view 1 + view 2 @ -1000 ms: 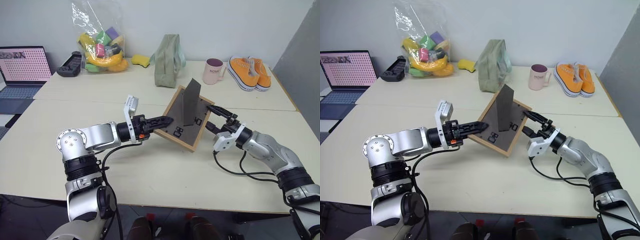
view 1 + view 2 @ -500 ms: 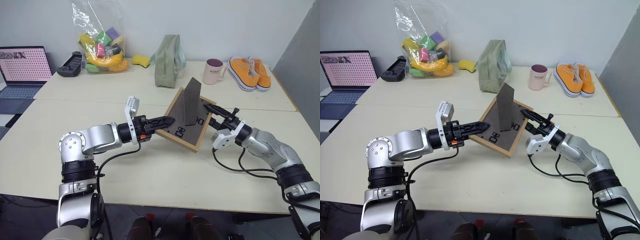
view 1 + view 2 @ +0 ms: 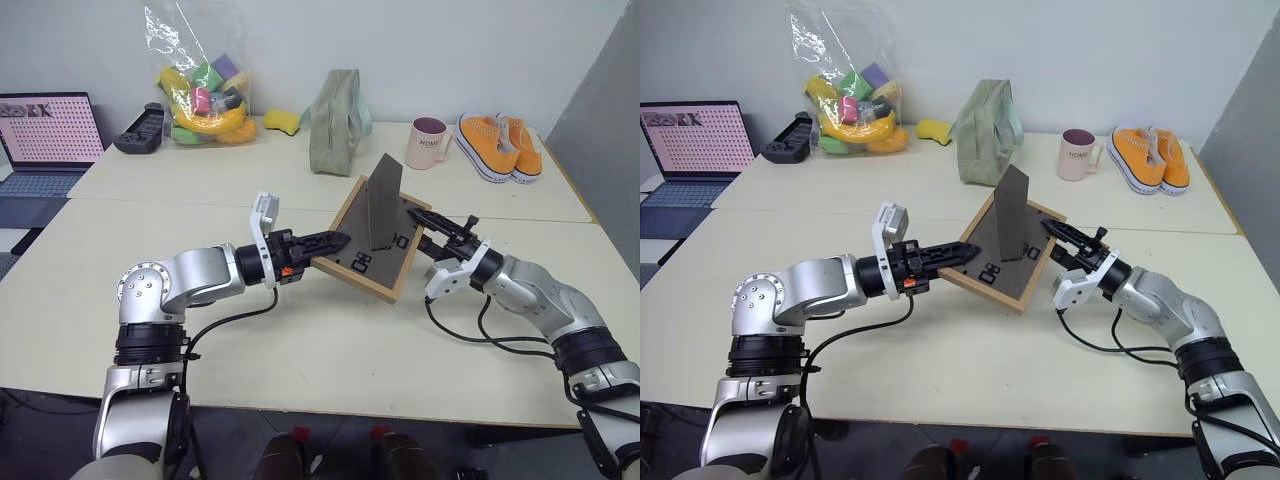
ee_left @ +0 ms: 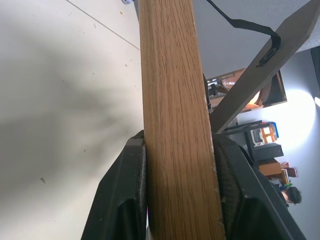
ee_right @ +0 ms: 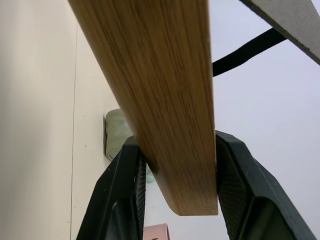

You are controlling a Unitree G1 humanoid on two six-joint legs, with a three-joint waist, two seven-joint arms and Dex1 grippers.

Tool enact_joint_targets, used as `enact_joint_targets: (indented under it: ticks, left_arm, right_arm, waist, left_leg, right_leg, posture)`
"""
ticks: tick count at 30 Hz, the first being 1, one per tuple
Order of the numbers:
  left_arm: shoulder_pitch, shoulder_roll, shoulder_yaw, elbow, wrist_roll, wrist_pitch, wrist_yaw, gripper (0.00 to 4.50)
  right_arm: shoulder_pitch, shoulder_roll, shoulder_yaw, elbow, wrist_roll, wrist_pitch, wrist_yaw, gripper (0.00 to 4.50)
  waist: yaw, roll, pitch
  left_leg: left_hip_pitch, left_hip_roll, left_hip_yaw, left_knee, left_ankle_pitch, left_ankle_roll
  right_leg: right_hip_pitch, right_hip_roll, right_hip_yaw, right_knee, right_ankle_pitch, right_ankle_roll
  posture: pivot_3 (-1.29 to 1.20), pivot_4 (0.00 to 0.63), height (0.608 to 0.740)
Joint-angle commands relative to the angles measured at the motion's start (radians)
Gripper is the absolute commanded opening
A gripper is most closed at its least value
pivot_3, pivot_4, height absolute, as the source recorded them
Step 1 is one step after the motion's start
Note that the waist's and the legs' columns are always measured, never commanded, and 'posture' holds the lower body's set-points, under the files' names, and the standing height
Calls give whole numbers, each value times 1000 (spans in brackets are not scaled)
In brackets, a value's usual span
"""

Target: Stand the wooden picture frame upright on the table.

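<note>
Currently, wooden picture frame [image 3: 378, 238]: pinched at opposite edges between left gripper [image 3: 336, 241] and right gripper [image 3: 430, 228], tilted, stand unfolded.
Remaining: setting upright on table [image 3: 300, 350].

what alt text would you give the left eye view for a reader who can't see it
Two robot arms hold a wooden picture frame tilted above a cream table, back side up with its stand folded out; the left claw grips its left edge, the right claw its right. Behind sit a laptop, toy bag, green pouch, pink mug and orange shoes.
</note>
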Motion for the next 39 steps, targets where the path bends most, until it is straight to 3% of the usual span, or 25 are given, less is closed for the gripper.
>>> enact_joint_targets:
  ticks: [1, 7, 9, 10, 15, 24, 29, 34, 39]
  left_arm:
    - [-8, 21, -3, -43, -17, -15, -31, 1302]
    - [-18, 33, -9, -26, -17, -22, -36, 1302]
    - [-18, 39, -9, -27, -17, -20, -39, 1995]
    - [-18, 41, -9, -27, -17, -20, -41, 2026]
    - [-14, 68, -22, -42, -17, -10, -72, 3116]
    - [-4, 107, -35, -68, 0, -40, -109, 3116]
    - [26, 161, -4, -282, 274, -91, -346, 3116]
    - [89, 188, 52, -421, 449, -209, -505, 3116]
    - [280, 219, 65, -719, 820, -467, -605, 3116]
  right_arm:
    - [-27, -12, -12, -2, 25, -9, -17, 1559]
    - [-36, -11, -9, 6, 15, -10, -22, 1496]
    - [-38, -11, -6, 8, 12, -12, -20, 1495]
    - [-38, -12, -4, 8, 10, -13, -21, 1495]
    - [-48, -16, 11, 21, 8, -24, -25, 1495]
    - [-67, -11, 21, 41, 3, -30, -33, 1495]
    - [-69, -12, 22, 50, 11, -32, -28, 1495]
    - [-72, -20, 29, 73, 30, -45, -10, 1495]
    - [-92, 31, 22, 164, 229, -44, 132, 1495]
  waist:
    - [0, 0, 0]
    - [0, 0, 0]
    - [0, 0, 0]
    - [0, 0, 0]
    - [0, 0, 0]
    - [0, 0, 0]
    - [-1, 0, 0]
    - [-1, 0, 0]
    - [-3, 0, 0]
  left_leg:
    - [0, 0, 0, 0, 0, 0]
    - [0, 0, 0, 0, 0, 0]
    - [0, 0, 0, 0, 0, 0]
    - [0, 0, 0, 0, 0, 0]
    - [0, 0, 0, 0, 0, 0]
    - [0, 0, 0, 0, 0, 0]
    - [0, 0, 0, 0, 0, 0]
    - [0, 0, 0, 0, 0, 0]
    - [0, 1, 1, -1, 0, 0]
  right_leg:
    - [0, 0, 0, 0, 0, 0]
    - [0, 0, 0, 0, 0, 0]
    - [0, 0, 0, 0, 0, 0]
    - [0, 0, 0, 0, 0, 0]
    - [0, 0, 0, 0, 0, 0]
    - [0, 0, 0, 0, 0, 0]
    - [0, 0, 0, 0, 0, 0]
    - [0, 0, 0, 0, 0, 0]
    - [0, 0, 1, -2, 0, 0]
  posture:
    - [0, 150, 740]
    - [0, 150, 740]
    - [0, 150, 740]
    - [0, 150, 740]
    - [0, 150, 740]
    - [0, 150, 740]
    - [0, 150, 740]
    - [0, 150, 740]
    - [0, 150, 740]
